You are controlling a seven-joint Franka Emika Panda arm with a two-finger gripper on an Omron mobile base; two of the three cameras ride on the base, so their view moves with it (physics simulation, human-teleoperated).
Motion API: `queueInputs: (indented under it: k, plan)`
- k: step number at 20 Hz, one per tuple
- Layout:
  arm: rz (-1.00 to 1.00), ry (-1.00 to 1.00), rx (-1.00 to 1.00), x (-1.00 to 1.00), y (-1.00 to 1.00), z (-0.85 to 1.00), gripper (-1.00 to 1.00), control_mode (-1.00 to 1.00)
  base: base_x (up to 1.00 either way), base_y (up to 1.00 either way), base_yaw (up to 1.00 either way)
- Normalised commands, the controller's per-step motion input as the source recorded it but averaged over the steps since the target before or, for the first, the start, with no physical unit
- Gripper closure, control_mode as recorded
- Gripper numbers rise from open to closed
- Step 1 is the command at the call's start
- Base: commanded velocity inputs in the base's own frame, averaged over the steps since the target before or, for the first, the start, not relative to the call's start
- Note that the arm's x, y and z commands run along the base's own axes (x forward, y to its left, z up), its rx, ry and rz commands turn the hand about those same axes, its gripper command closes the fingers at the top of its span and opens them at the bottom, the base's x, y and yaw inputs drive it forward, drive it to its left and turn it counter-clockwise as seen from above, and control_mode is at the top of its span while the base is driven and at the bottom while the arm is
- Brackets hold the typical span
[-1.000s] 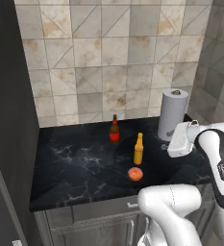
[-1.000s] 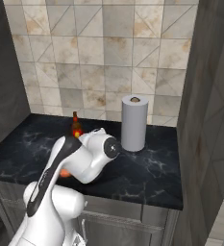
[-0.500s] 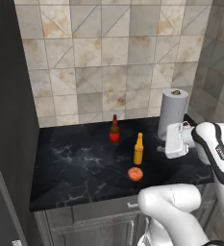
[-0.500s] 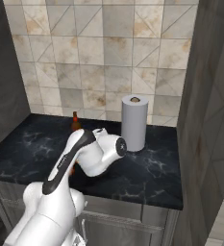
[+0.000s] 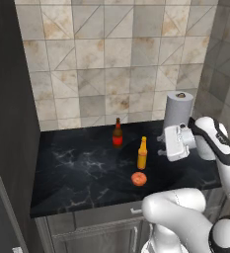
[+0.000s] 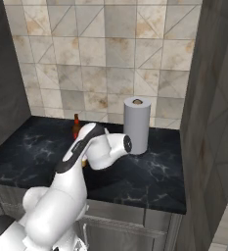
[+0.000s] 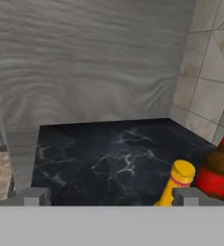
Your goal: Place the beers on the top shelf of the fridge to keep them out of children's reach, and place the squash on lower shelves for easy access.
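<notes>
Hand view: jaws spread wide, nothing held. Amber-yellow glass bottle (image 7: 178,185) seen just inside the right fingertip (image 7: 195,196), dark brown red-labelled bottle (image 7: 219,168) beyond it, on the black marble table (image 7: 108,158).

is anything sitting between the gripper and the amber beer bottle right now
Nothing visible does. The open gripper hangs to the right of the amber bottle with bare counter air between them. The brown bottle stands farther back, the squash nearer the front edge, the paper towel roll behind the hand.
</notes>
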Motion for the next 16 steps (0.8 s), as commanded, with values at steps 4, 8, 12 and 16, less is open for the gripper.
queueInputs:
  k: [4,8,12,16]
  plan:
    - [0.04,0.00,0.00,0.23,0.16,-0.18,-1.00,-1.00,0.00,0.00,0.00]
    - [0.01,0.00,0.00,0.22,0.12,-0.17,-1.00,-1.00,0.00,0.00,0.00]
    - [0.00,0.03,0.00,0.18,0.15,-0.15,-1.00,-1.00,0.00,0.00,0.00]
    - [0.00,0.04,0.00,0.19,0.20,-0.13,-1.00,-1.00,0.00,0.00,0.00]
